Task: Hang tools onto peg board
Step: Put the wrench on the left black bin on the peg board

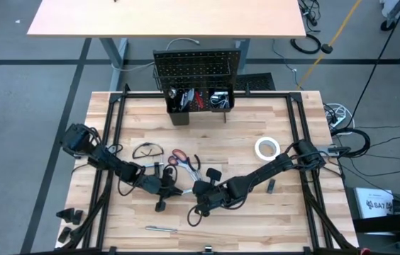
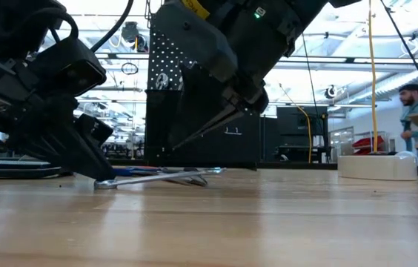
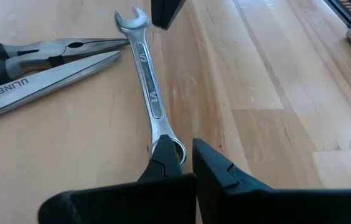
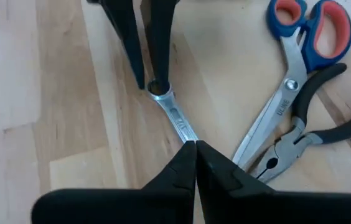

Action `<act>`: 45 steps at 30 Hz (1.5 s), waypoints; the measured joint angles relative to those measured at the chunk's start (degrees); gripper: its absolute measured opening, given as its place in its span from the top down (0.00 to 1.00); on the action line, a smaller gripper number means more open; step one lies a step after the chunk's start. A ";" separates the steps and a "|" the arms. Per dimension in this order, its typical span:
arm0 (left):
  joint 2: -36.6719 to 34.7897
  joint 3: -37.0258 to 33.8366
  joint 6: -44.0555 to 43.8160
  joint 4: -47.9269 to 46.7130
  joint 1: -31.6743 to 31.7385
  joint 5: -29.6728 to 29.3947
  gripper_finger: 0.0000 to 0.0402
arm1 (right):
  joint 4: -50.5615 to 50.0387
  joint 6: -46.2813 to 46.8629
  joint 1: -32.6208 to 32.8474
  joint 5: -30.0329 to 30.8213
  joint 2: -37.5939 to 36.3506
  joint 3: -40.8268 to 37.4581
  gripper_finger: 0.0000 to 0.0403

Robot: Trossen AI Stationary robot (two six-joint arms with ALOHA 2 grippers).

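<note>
A silver combination wrench (image 3: 150, 81) is tilted over the wood table (image 1: 257, 212), between my two grippers near the table's middle. My left gripper (image 3: 185, 155) is down at its ring end, shut on it. My right gripper (image 4: 194, 144) is shut and hangs over the shaft near the open-jaw end (image 3: 132, 22). In the low view its tips (image 2: 172, 148) stand clear above the wrench (image 2: 157, 178). Red-and-blue-handled scissors (image 4: 300, 62) and black-handled pliers (image 4: 312, 130) lie beside the wrench. The black peg board (image 1: 196, 67) stands at the far edge. My left gripper has the wrench's ring end (image 3: 174, 146). One finger (image 3: 163, 165) sits in the ring and the other (image 3: 203, 152) stands just outside its wall. The fingers slant down from the table's left, roughly along the shaft. The wrench's open end is tipped up off the table.
Black bins (image 1: 200, 99) with tools stand at the peg board's foot. Safety glasses (image 1: 147, 150) lie left of the scissors and a white tape roll (image 1: 267, 148) lies to the right. A thin metal tool (image 1: 159, 229) lies near the front edge. A person (image 2: 416, 111) stands far behind.
</note>
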 joint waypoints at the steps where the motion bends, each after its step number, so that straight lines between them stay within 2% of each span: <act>1: 0.03 0.00 -0.03 -0.06 0.00 0.04 1.00 | -0.08 -0.27 0.13 -0.06 0.00 -0.02 0.99; 5: 0.05 0.00 -0.05 -0.30 0.00 0.25 1.00 | -0.43 0.35 0.45 -2.99 -0.69 -0.04 0.90; 8: 0.07 -0.02 0.18 -0.42 0.00 0.30 1.00 | -2.08 -3.29 0.52 -6.07 -1.03 0.02 0.79; 14: 0.11 -0.07 0.32 -0.39 0.00 0.45 1.00 | -5.01 -8.57 -3.51 -17.94 -0.92 -0.09 0.59; 19: 0.14 -0.11 0.21 -0.32 0.00 0.51 1.00 | -1.91 -18.79 -5.60 -19.68 -0.72 -0.09 0.52; 25: 0.18 -0.13 0.16 -0.33 0.00 0.64 1.00 | -0.55 -26.68 -5.82 -19.76 -0.52 -0.09 0.54; 30: 0.21 -0.17 -0.12 -0.22 0.00 0.68 1.00 | -0.21 -27.03 -7.13 -19.80 1.01 0.00 0.57; 33: 0.22 -0.17 -0.12 -0.24 0.00 0.69 1.00 | -0.34 -26.83 -7.82 -23.17 2.58 0.02 0.59; 37: 0.22 -0.17 -0.15 -0.26 -0.02 0.69 1.00 | -2.27 -24.13 -7.84 -24.13 3.41 0.28 0.62; 41: 0.22 -0.20 -0.19 -0.28 -0.02 0.71 1.00 | -6.37 -19.23 -7.85 -23.26 3.52 0.50 0.72; 45: 0.22 -0.24 -0.01 -0.35 0.04 -0.03 1.00 | -6.77 -18.46 -7.77 -22.28 3.52 0.39 0.92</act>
